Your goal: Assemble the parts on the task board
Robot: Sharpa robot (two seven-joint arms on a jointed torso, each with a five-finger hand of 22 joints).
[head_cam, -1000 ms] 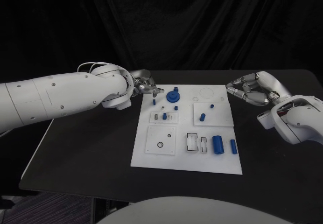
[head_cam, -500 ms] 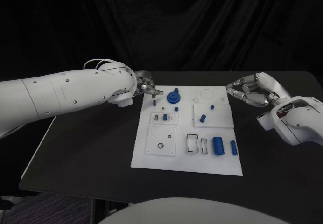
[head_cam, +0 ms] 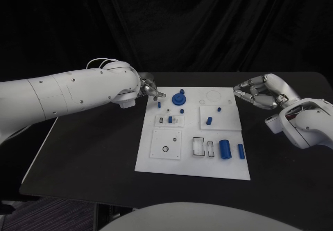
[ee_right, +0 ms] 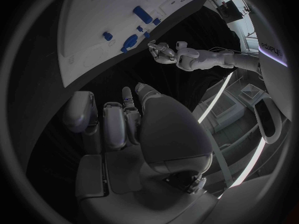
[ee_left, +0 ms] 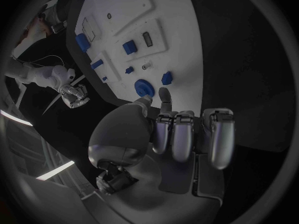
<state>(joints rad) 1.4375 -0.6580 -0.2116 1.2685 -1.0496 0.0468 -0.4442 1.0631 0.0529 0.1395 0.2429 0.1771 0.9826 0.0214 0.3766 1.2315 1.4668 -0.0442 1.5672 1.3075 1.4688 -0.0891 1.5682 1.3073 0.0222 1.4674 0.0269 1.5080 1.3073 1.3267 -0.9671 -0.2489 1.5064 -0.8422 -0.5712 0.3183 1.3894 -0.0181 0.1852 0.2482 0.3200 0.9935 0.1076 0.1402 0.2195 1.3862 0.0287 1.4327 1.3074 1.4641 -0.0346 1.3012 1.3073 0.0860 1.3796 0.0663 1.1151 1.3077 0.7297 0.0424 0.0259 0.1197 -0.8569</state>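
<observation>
While the left hand (head_cam: 147,89) hangs by the board (head_cam: 187,166), its fingers curl on nothing. The right hand (head_cam: 258,92) is curled too, holding nothing.

Head view looks steeply down on the table (head_cam: 90,159) from the near edge. Each wrist view sits close behind its own hand, facing the task board (ee_left: 181,59), shared by all views.
</observation>
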